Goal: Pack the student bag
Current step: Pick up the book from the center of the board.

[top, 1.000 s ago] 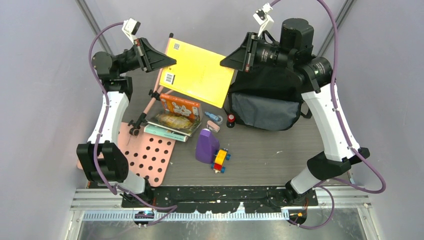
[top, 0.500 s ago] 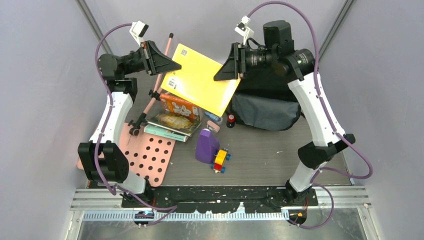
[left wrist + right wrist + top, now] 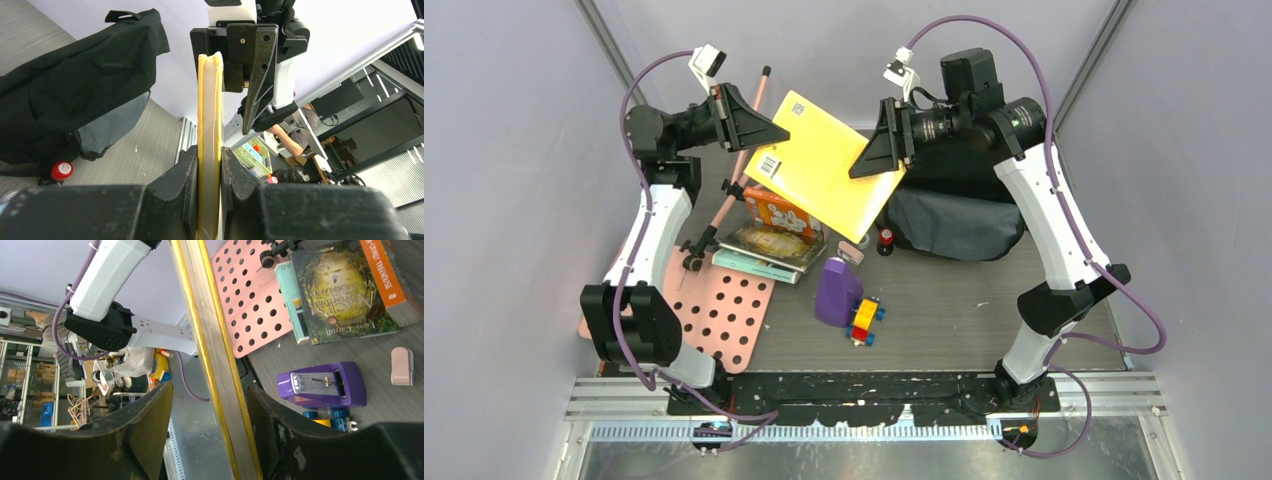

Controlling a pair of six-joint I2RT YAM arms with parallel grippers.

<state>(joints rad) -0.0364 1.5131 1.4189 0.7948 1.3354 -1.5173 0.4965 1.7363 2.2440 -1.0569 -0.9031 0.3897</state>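
Note:
A yellow book (image 3: 824, 170) hangs tilted in the air over the back of the table. My left gripper (image 3: 774, 135) is shut on its left edge; the left wrist view shows both pads pressed on the yellow edge (image 3: 210, 125). My right gripper (image 3: 864, 165) is open, its jaws straddling the book's right edge (image 3: 210, 340); that edge lies close to the right-hand finger (image 3: 280, 430), with a gap on the other side. The student bag (image 3: 954, 220), black with a grey front pocket, lies at the back right, partly under the right arm. It also shows in the left wrist view (image 3: 75, 85).
A stack of books (image 3: 774, 235) lies left of centre beside a pink perforated board (image 3: 724, 310) and a pink rod (image 3: 744, 140). A purple metronome (image 3: 837, 290), a toy car (image 3: 864, 320), a pink eraser (image 3: 852, 253) and a red-capped item (image 3: 886, 238) lie mid-table.
The right arm moved down and turned at the yellow book's right edge. The book, held by the left gripper, tilted more steeply.

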